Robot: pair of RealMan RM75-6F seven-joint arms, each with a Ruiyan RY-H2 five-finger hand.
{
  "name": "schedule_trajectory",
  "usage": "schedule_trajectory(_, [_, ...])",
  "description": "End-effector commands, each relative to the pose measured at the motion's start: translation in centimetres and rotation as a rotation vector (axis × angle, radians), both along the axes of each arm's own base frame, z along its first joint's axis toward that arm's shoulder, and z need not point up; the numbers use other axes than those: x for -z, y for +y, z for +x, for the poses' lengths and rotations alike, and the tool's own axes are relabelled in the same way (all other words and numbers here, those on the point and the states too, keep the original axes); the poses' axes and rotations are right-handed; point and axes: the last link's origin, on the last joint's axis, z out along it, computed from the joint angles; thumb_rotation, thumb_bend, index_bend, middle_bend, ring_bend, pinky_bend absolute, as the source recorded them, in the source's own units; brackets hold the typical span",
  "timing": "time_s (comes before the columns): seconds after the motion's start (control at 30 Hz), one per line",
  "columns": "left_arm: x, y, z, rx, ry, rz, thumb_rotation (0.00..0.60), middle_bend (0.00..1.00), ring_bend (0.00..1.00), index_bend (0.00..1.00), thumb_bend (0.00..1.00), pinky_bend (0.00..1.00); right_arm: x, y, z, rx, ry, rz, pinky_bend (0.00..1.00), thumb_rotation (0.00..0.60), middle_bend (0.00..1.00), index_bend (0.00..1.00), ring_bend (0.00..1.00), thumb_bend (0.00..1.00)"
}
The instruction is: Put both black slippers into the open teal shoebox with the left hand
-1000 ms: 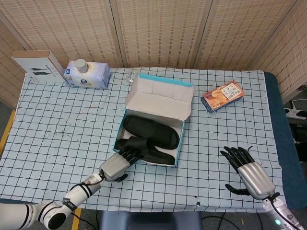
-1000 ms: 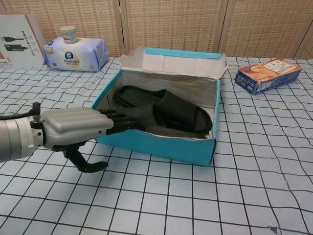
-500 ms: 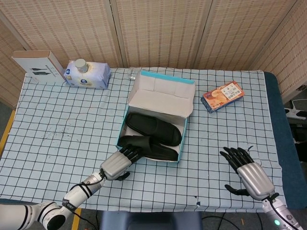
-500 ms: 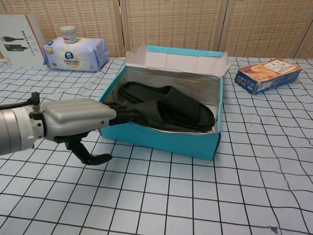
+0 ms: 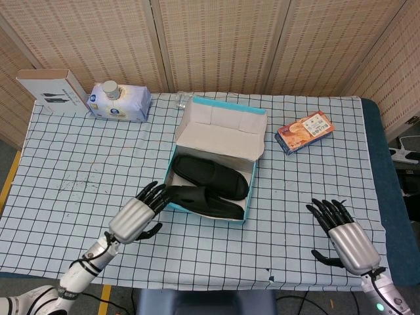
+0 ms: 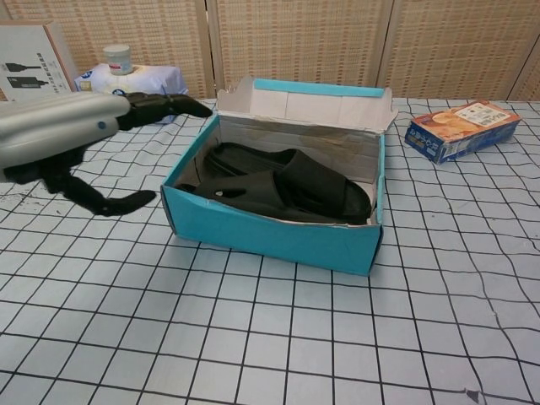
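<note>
Checked tablecloth (image 5: 79,177) under everything, wicker screens behind. Left to right, as we see it:

Left hand (image 5: 134,216) is just off the near-left corner of the teal shoebox (image 6: 270,239), raised above the cloth, fingers spread, holding nothing (chest view shows it up high with the thumb hanging down). Fingertips point at the box's left wall, near it; we can't tell whether they touch.

Both black slippers (image 6: 291,179) lie inside the box, side by side, long axes running roughly from the left wall toward the right wall. The near slipper (image 5: 203,200) has its end riding up at the near-left corner, close to the rim, right in front of the left fingers. That corner is what any further nudge turns on, and the left hand is by far the nearer one.

Right hand (image 5: 344,233) lies well apart at the table's right, fingers splayed, empty.

Versus a second ago: left fingers were under or against that slipper's end at the box edge; now they're off it and lifted. Box has shifted slightly rightward. We judge the task essentially done.
</note>
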Motion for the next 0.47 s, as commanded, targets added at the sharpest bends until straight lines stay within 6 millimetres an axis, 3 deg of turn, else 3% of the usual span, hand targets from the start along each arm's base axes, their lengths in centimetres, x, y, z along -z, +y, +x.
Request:
schedule_trajectory(0.03, [-4.8, -3.7, -8.5, -0.164, 0.066, 0.195, 0.6, 0.0, 0.0, 0.0, 0.41, 0.0, 0.4, 0.6, -1.4, 0.054, 0.04, -0.095, 0.0, 0.524, 0.0, 0.0, 0.0, 0.15])
schedule_trajectory(0.13, [-7.2, -6.9, -14.8, -0.36, 0.082, 0.354, 0.6, 0.0, 0.0, 0.0, 0.41, 0.0, 1.6, 0.9, -2.8, 0.109, 0.089, -0.133, 0.0, 0.524, 0.0, 0.0, 0.0, 0.15])
schedule_trajectory(0.23, [-8.7, -8.7, -17.6, -0.468, 0.061, 0.444, 0.6, 0.0, 0.0, 0.0, 0.41, 0.0, 2.3, 0.7, -3.5, 0.146, 0.113, -0.148, 0.0, 0.524, 0.0, 0.0, 0.0, 0.15])
schedule_trajectory(0.37, [-10.5, -9.1, -17.9, -0.455, 0.06, 0.523, 0.6, 0.0, 0.0, 0.0, 0.41, 0.01, 2.2, 0.5, -3.2, 0.14, 0.095, -0.158, 0.0, 0.523, 0.0, 0.0, 0.0, 0.15])
schedule_trajectory(0.47, [-10.6, -8.9, -18.2, -0.476, 0.068, 0.53, 0.6, 0.0, 0.0, 0.0, 0.41, 0.01, 2.0, 0.6, -3.2, 0.133, 0.082, -0.157, 0.0, 0.522, 0.0, 0.0, 0.0, 0.15])
